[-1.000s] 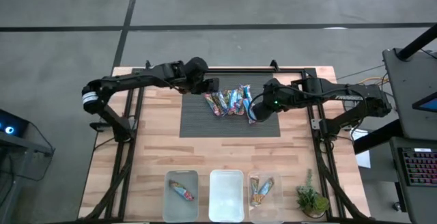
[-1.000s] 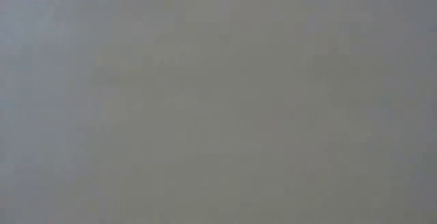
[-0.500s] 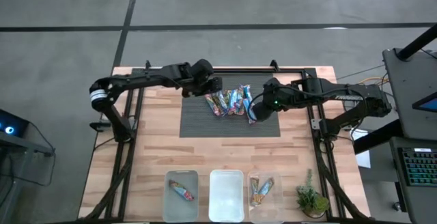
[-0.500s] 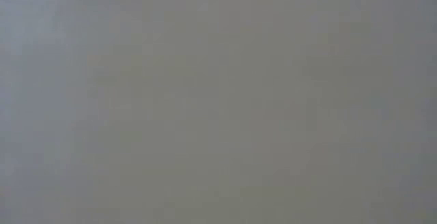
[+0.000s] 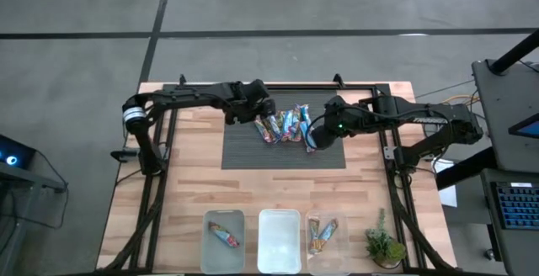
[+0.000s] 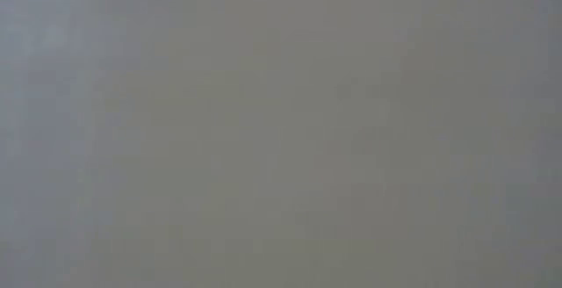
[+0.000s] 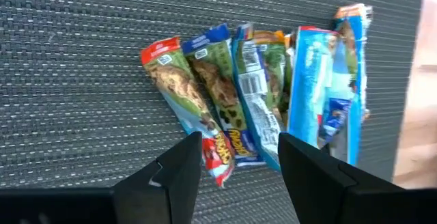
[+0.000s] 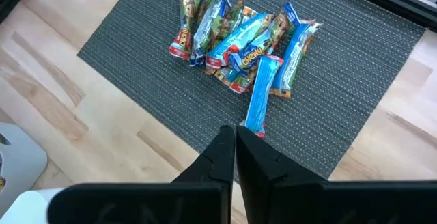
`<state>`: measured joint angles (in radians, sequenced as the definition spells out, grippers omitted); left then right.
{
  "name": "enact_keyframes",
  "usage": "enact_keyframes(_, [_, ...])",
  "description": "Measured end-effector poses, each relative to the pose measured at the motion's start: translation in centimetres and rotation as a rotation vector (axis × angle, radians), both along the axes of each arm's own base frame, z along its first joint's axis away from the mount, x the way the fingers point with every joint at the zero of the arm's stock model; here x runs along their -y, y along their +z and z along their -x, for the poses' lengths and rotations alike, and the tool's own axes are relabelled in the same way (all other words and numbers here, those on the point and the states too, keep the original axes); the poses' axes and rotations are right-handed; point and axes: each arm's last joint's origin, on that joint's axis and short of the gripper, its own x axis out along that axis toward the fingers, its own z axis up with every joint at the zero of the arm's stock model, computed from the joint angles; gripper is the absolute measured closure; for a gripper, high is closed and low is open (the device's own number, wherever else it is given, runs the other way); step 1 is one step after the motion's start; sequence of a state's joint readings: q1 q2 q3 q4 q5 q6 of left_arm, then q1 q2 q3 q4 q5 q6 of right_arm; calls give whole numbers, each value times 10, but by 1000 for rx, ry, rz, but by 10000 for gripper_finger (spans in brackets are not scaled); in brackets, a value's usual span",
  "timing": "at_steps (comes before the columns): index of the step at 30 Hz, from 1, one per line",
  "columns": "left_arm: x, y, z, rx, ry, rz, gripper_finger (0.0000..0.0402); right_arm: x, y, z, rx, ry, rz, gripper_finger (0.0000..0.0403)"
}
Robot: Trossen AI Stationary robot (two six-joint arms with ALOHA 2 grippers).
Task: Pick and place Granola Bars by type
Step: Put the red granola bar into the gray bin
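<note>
Several granola bars [image 5: 283, 124] in blue, red and green wrappers lie heaped on a dark woven mat [image 5: 253, 151]. The heap also shows in the left wrist view [image 7: 239, 94] and the right wrist view [image 8: 232, 36]. My left gripper [image 7: 239, 161] is open at the heap's left side [image 5: 263, 109], its fingers standing on either side of the bars' near ends. My right gripper [image 8: 235, 136] is shut at the heap's right side [image 5: 312, 140]. One light blue bar [image 8: 262, 94] lies apart, pointing at its fingertips. The low view shows only grey. My right gripper's shut fingertips [image 8: 229, 136] show against the near end of the light blue bar in the picture, and the bar lies flat on the mat. I cannot tell how high the fingertips are or whether they touch it.
Three clear bins stand along the table's near edge. The left bin [image 5: 210, 251] holds one bar, the middle bin [image 5: 279, 255] shows none, and the right bin [image 5: 340, 255] holds two. A small plant [image 5: 384, 246] stands to their right. Bare wood surrounds the mat.
My left arm has lowered its gripper at the left side of the heap of bars. The right arm and the bars have kept still.
</note>
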<state>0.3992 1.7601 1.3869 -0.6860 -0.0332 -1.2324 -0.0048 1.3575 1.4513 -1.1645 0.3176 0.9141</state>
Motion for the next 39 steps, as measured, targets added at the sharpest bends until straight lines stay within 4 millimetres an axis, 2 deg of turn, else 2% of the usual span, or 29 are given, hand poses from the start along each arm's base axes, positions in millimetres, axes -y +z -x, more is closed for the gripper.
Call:
enact_keyframes(7, [0,-14,3,-107,17,35,225,0,0,0,2,-5,6,394])
enact_keyframes(21, [-3,-16,2,-119,55,-12,225,1,0,0,9,-27,15,394])
enact_keyframes(32, [-7,-41,-7,-165,31,17,225,1,0,0,10,-30,13,394])
enact_keyframes(39, [-8,-41,-8,-149,35,11,225,1,0,0,10,-30,13,394])
